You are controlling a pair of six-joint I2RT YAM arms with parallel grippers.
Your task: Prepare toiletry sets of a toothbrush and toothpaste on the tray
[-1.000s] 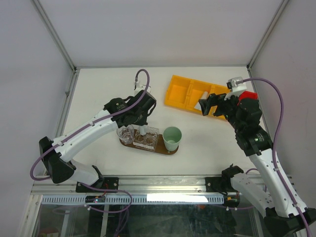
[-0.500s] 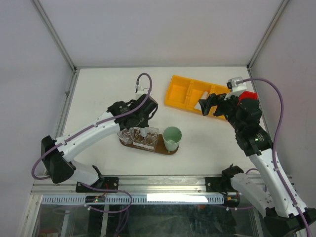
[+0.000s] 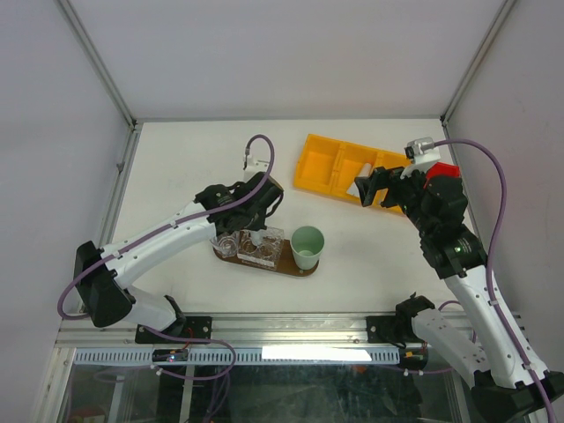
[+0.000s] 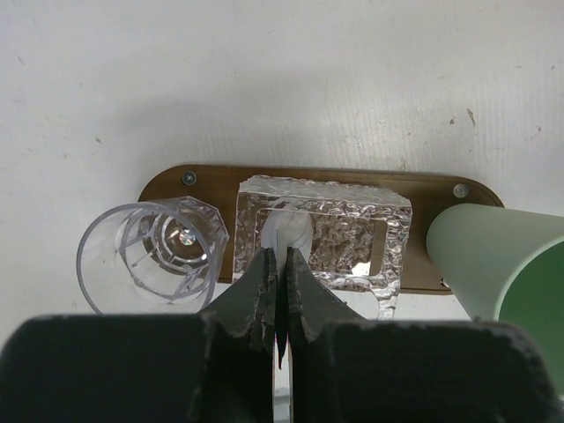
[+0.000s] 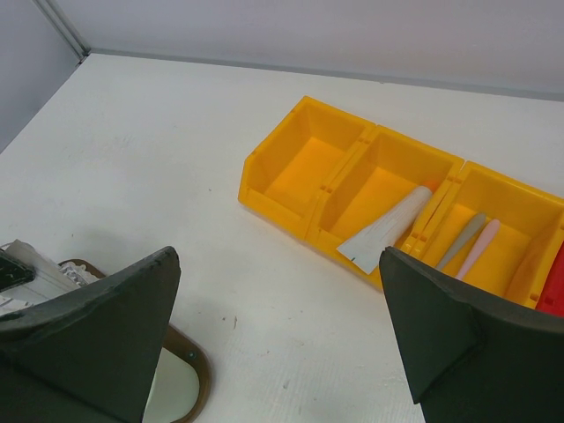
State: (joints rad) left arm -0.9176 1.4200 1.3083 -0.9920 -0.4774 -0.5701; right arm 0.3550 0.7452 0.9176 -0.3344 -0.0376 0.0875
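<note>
The left end effector pinches a white tube and covers most of it. The green cup runs off the picture's right side. In the right wrist view, the tray is mostly hidden, and the yellow bin is cut off at the right.
</note>
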